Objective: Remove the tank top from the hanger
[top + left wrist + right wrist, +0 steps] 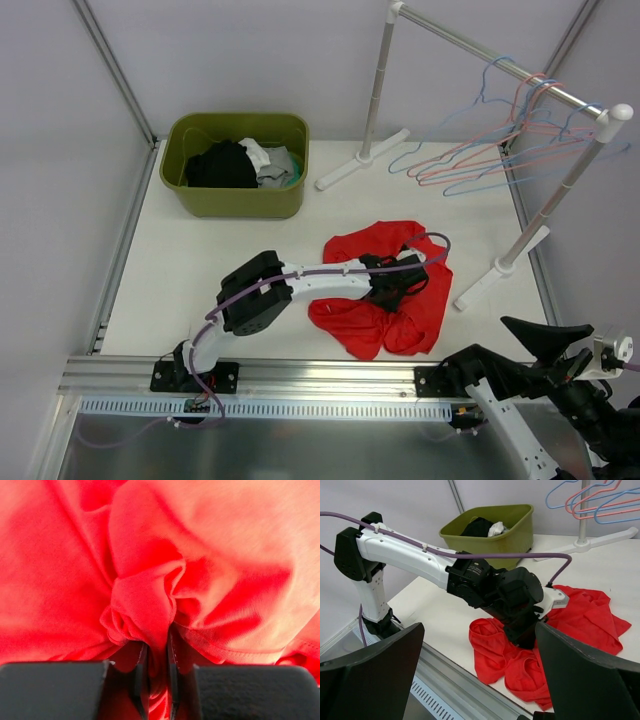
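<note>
The red tank top (385, 290) lies crumpled on the white table, right of the middle; it also shows in the right wrist view (590, 620). No hanger shows inside it. My left gripper (400, 285) points down into its middle and is shut on a bunched fold of the red cloth (150, 605), which sits pinched between the two black fingers (137, 672). My right gripper (480, 675) is open and empty, held off the table's near right corner (560, 345), facing the tank top and the left arm.
A white clothes rail (490, 60) with several blue and pink wire hangers (520, 140) stands at the back right, its feet on the table. A green bin (238, 160) with dark and light clothes stands at the back left. A metal rail (300, 375) runs along the near edge.
</note>
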Controlling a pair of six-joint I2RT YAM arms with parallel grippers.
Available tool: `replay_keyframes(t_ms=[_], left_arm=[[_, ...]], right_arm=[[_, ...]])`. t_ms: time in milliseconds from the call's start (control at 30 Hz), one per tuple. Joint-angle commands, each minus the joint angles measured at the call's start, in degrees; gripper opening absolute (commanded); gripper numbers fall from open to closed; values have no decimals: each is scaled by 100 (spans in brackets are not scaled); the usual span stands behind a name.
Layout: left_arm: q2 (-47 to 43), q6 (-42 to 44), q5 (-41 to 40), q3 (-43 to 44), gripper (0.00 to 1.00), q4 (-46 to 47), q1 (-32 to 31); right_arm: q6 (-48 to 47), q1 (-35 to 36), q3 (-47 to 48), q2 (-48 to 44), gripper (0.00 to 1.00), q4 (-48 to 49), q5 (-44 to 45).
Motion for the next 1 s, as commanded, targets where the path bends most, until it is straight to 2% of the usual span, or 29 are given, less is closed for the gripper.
replay_keyframes(t_ms=[0,33,67,133,167,233,300,433,500,700,733,833,867,967], left_arm=[[-274,-453,-706,-989,0,-727,33],[-608,-514,-1021,-1139,0,-744,33],[-1350,-619,-1154,-1410,0,-770,33],[-2119,-655,-1592,-1562,0,-919,33],[-2810,-621,-1760,-1571,0,-1007,33],[-3568,-429,-2244,-1310,0,-1385,41],[-3827,-252,-2412,-932,0,-1701,120],[-4056,204,-2667,367,0,-2535,716],[-4074,389,-2755,852,0,-2686,919],[-3653,1181,-2993,3093,0,-2880,1876],[-3565,1277,-2923,3661,0,-2880,2070],[-3118,1418,-2563,4647,0,-2862,2904],[-3038,1453,-2397,4834,0,-2793,3368],[-2879,1419,-1588,5030,0,-2512,4082]], right_arm=[[-18,2,-10,-484,99,30,-209],[-9,2,-27,-545,99,13,-209],[-9,2,-36,-563,99,-5,-191],[0,2,-63,-607,99,-23,-165],[9,2,-71,-616,100,-31,-147],[53,2,-98,-660,99,-31,-103],[70,2,-142,-686,99,-23,-59],[105,2,-265,-757,100,-23,90],[97,11,-274,-757,99,-31,73],[35,2,-212,-757,100,-31,169],[35,11,-230,-757,99,-23,169],[26,11,-247,-757,99,-23,152],[18,2,-256,-757,99,-23,152],[9,2,-282,-730,99,-23,134]])
